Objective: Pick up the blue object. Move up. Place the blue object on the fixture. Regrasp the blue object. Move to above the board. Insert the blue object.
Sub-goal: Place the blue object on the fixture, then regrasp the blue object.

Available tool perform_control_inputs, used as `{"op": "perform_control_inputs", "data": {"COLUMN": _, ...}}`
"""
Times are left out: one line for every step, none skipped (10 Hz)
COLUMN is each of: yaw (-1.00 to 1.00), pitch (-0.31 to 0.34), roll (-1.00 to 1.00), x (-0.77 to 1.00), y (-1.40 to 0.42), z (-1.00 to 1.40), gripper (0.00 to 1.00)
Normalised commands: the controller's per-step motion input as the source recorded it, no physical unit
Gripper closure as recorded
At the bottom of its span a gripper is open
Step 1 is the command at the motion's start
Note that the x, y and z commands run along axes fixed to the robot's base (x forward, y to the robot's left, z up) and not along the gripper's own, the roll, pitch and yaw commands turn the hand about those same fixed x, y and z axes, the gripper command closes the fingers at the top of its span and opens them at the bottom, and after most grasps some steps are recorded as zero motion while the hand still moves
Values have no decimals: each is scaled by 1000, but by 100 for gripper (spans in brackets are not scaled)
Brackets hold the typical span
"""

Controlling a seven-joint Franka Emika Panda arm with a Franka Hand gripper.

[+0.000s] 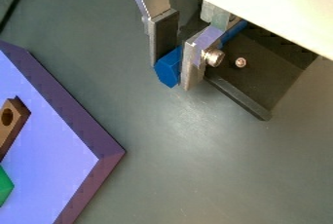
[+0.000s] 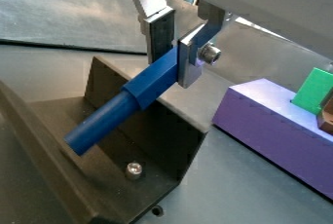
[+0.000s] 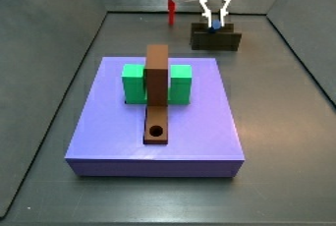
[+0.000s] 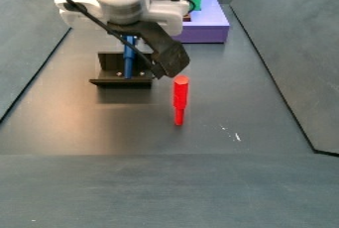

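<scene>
Blue object [image 2: 130, 101] sat pinched in your gripper [image 2: 177, 55]. It leaned over the fixture [image 2: 143, 174], near the board [image 2: 267, 121].

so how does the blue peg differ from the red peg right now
The blue object lies tilted across the fixture, between the pincer fingers; the red peg stands upright and free on the floor. In a side view the red peg shows whole, the blue mostly hidden. Both are slim pegs.

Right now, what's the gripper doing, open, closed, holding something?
Gripper: closed on the blue object, its fingers clamping the peg's upper end over the fixture.
</scene>
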Motion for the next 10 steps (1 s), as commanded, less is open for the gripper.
{"op": "perform_control_inputs", "data": {"yaw": 0, "pitch": -14, "roll": -117, "x": 43, "y": 0, "z": -86, "gripper": 100}}
{"op": "perform_control_inputs", "data": {"yaw": 0, "pitch": 0, "roll": 0, "x": 0, "y": 0, "z": 0, "gripper": 100}}
{"op": "perform_control_inputs", "data": {"yaw": 0, "pitch": 0, "roll": 0, "x": 0, "y": 0, "z": 0, "gripper": 0}}
{"op": "perform_control_inputs", "data": {"yaw": 0, "pitch": 0, "roll": 0, "x": -20, "y": 0, "z": 0, "gripper": 0}}
{"op": "perform_control_inputs", "data": {"yaw": 0, "pitch": 0, "roll": 54, "x": 0, "y": 0, "z": 0, "gripper": 0}}
{"op": "perform_control_inputs", "data": {"yaw": 0, "pitch": 0, "roll": 83, "x": 0, "y": 0, "z": 0, "gripper": 0}}
{"op": "perform_control_inputs", "data": {"yaw": 0, "pitch": 0, "roll": 91, "x": 0, "y": 0, "z": 0, "gripper": 0}}
{"op": "perform_control_inputs", "data": {"yaw": 0, "pitch": 0, "roll": 129, "x": 0, "y": -6, "z": 0, "gripper": 0}}
{"op": "perform_control_inputs", "data": {"yaw": 0, "pitch": 0, "roll": 257, "x": -3, "y": -60, "z": 0, "gripper": 0}}
{"op": "perform_control_inputs", "data": {"yaw": 0, "pitch": 0, "roll": 420, "x": 0, "y": -69, "z": 183, "gripper": 0}}
